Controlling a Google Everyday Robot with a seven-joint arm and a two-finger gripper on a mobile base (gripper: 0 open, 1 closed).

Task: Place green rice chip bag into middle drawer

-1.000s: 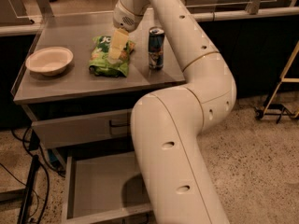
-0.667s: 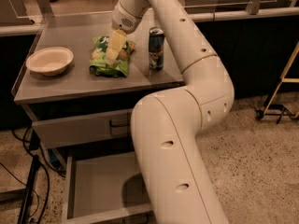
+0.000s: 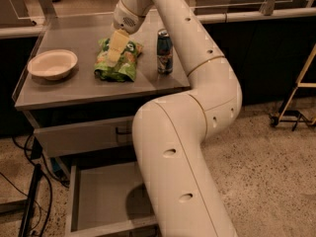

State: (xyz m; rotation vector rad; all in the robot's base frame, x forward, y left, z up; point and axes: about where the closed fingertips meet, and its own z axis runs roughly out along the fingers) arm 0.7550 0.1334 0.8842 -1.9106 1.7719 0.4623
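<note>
The green rice chip bag [image 3: 123, 63] lies flat on the grey cabinet top [image 3: 74, 90], between a bowl and a can. My gripper [image 3: 114, 53] hangs from the wrist at the top and points down onto the bag's left half, at or just above its surface. The middle drawer [image 3: 101, 201] is pulled open at the bottom of the view and its grey floor shows bare. My arm's big lower link [image 3: 182, 172] covers the drawer's right side.
A pale bowl [image 3: 53, 64] sits on the left of the top. A blue drink can [image 3: 164, 52] stands right of the bag. The upper drawer [image 3: 84, 137] with its dark handle is closed. Cables [image 3: 34, 191] hang at the left. A wheeled stand [image 3: 296, 102] stands at the right.
My gripper has shifted a little to the left over the bag. The bag, bowl, can and drawer have not moved.
</note>
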